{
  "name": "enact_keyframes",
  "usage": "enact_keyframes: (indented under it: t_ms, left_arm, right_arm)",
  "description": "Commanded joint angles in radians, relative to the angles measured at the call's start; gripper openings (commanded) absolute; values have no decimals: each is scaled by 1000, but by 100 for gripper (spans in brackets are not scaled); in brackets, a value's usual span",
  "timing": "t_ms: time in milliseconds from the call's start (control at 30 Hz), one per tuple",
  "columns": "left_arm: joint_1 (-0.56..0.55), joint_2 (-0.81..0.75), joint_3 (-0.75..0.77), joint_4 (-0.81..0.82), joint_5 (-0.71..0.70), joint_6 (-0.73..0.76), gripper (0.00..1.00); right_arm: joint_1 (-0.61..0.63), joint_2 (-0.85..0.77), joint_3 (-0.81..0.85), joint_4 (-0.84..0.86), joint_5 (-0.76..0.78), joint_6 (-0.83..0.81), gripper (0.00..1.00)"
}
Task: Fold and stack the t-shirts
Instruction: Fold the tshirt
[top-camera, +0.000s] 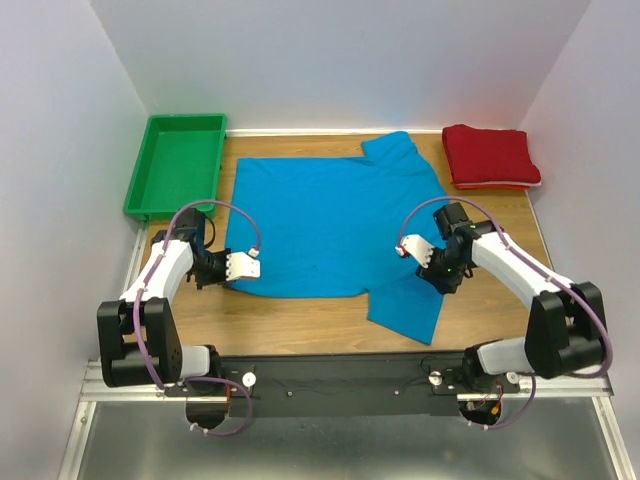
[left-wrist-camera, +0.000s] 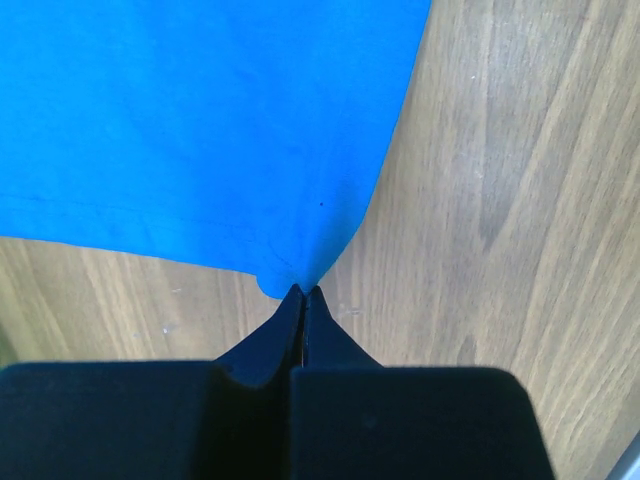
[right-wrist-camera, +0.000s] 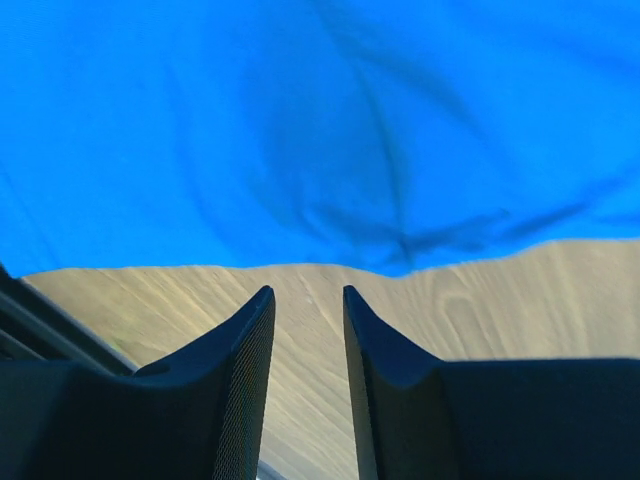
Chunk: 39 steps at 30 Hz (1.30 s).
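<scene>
- White walls box in a wooden desk (top-camera: 300, 318), with both arms bolted at its near edge.
- Left end effector (top-camera: 243, 265) has its fingers pressed together, pinching the near-left corner of the blue t-shirt (top-camera: 320, 220). In the left wrist view the cloth tapers straight into the black fingertips (left-wrist-camera: 275, 335).
- Right end effector (top-camera: 408, 248) is spread, its fingers (right-wrist-camera: 245, 350) apart with nothing gripped. Bare wood shows in the gap, and blue cloth fills the view just ahead.
- Between the two end effectors the blue t-shirt lies flat. One sleeve trails toward the near edge beneath the right arm, and the other points far beyond the right end effector.
- Far ahead and outward of the left end effector, a green tray (top-camera: 135, 190) sits in the corner, open side up, its own green floor in plain sight.
- Far beyond the right end effector, the dark red t-shirt (top-camera: 490, 152) lies folded in the opposite corner with a pale edge along its near side, close beside the blue one.
</scene>
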Motion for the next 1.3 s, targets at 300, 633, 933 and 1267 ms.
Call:
enact_keyframes:
  t_ms: [300, 633, 933, 1267]
  left_arm:
    - [7, 6, -33, 30, 22, -21, 0]
    - [6, 4, -47, 43, 24, -24, 0]
    - [9, -16, 34, -35, 51, -22, 0]
    - [38, 59, 166, -47, 67, -36, 0]
  right_arm:
    - [25, 125, -83, 114, 16, -25, 47]
    - [48, 116, -203, 229, 94, 3, 14]
    - [48, 2, -15, 42, 71, 44, 1]
    - [5, 69, 168, -34, 85, -17, 0]
